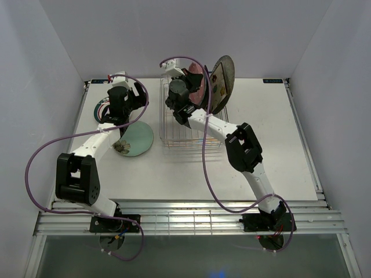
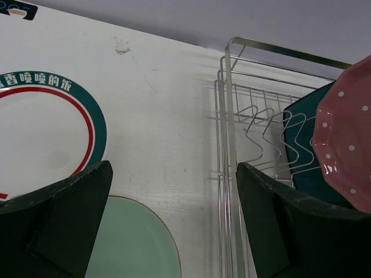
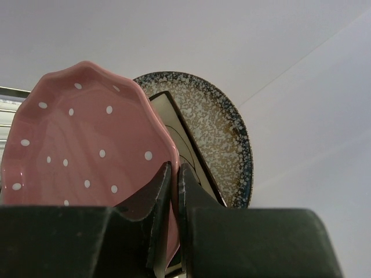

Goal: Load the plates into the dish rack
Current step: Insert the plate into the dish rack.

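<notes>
The silver wire dish rack (image 1: 191, 130) stands mid-table. A speckled grey round plate (image 1: 226, 75) and a cream floral square plate (image 1: 218, 84) stand upright at its far end. My right gripper (image 1: 190, 81) is shut on the rim of the pink dotted scalloped plate (image 3: 87, 139), held upright over the rack beside a square plate (image 3: 188, 147) and the speckled plate (image 3: 223, 130). The teal square plate (image 2: 304, 145) stands in the rack (image 2: 229, 133). My left gripper (image 2: 174, 174) is open and empty above the table. It is between the mint plate (image 1: 136, 139) and the white teal-rimmed plate (image 1: 99, 109).
The near half of the rack shows bare prongs (image 2: 272, 130). White walls close in the table on three sides. The mint plate (image 2: 130, 243) and the white teal-rimmed plate (image 2: 40, 133) lie flat left of the rack. Purple cables loop off both arms.
</notes>
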